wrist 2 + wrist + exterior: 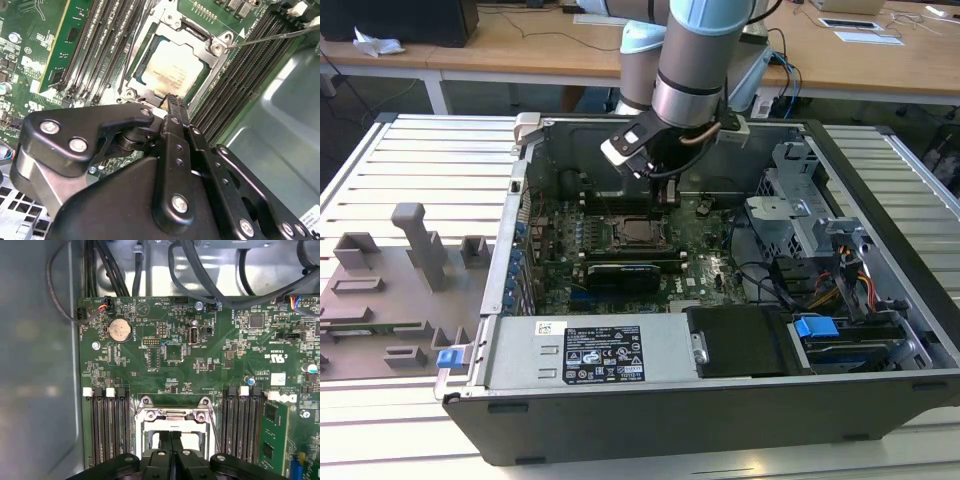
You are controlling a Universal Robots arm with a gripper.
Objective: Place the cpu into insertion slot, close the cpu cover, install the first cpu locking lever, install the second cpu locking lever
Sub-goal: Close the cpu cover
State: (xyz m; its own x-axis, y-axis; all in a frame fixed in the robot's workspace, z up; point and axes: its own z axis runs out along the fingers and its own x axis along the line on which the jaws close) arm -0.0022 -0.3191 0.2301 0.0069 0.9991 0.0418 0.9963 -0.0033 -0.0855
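Starting with the exterior view, we record the gripper (666, 192) inside the open computer case (740, 410), just above the insertion slot (638, 232) near the middle of the motherboard (715, 272). In the second wrist view, the cpu (170, 67) lies flat in the slot with the cpu cover (140, 59) down around it. The gripper's fingers (175, 120) are pressed together, tip at the cover's edge; contact we cannot confirm. A thin locking lever (272, 35) juts out from the slot's corner. In the first wrist view, the joined fingers sit over the cover, between the memory slots (107, 425).
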